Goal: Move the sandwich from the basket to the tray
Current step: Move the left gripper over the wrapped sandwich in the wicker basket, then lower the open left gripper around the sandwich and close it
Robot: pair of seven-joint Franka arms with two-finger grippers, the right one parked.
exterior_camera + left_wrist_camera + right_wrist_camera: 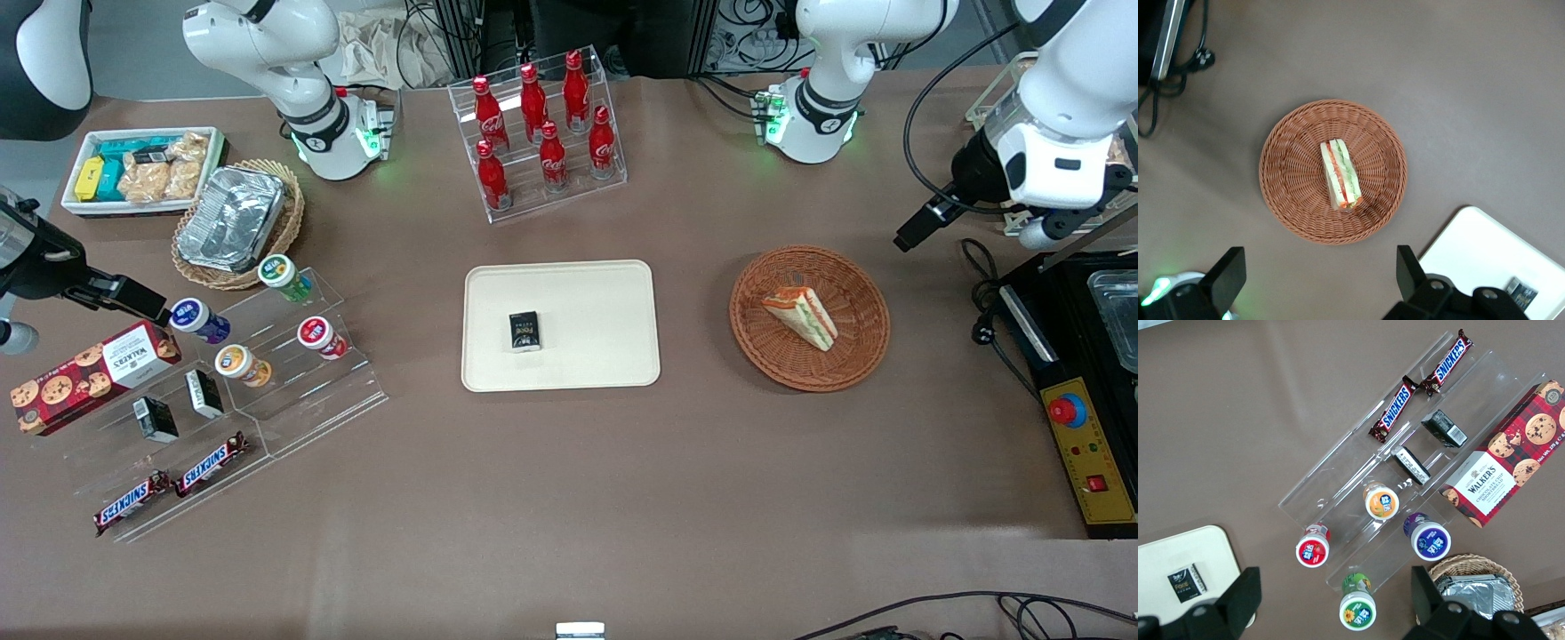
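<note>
The sandwich [800, 316] [1340, 175], a white-bread wedge with red and green filling, lies in the middle of the round reddish-brown basket [849, 289] [1291, 173]. The cream tray [587, 298] [1485, 257] lies flat beside the basket, toward the parked arm's end. It carries a small black box [524, 331] [1521, 292]. My gripper [1319, 277] hangs high above the table, off the basket's rim, near the working arm's end. It is open, its two black fingers [1408, 270] stand wide apart with only bare table between them, and it touches nothing.
A rack of red cola bottles [542, 133] stands farther from the front camera than the tray. A black control box with a red button [1089, 444] and cables [982, 293] sit beside the basket. An acrylic snack stand [267, 382], a tan basket with foil container [236, 222] and a white bin [142, 169] lie toward the parked arm's end.
</note>
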